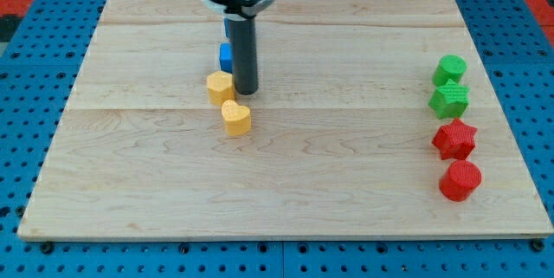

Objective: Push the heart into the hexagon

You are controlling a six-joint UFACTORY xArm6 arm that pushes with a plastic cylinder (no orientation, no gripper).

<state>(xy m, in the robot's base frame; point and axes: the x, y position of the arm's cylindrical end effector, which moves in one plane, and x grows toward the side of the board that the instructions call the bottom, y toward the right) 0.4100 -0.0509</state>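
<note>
My tip (247, 93), a bare rod with no claw to open or close, stands just right of the yellow hexagon block (220, 87), the yellow heart block (235, 118) just below-left, touching that hexagon.

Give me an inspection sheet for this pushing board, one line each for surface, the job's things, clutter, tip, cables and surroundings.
Surface: pale wooden board, flat.
Job's things: yellow heart sits just below the yellow hexagon, close or touching.
Clutter: blue block, mostly hidden behind the rod; at the view's right a column of green block, green star, red star, red cylinder.
Tip: my tip is right of the yellow hexagon, above the heart.
Cables: nothing seen.
Surroundings: blue perforated base; red patches in the top corners.
</note>
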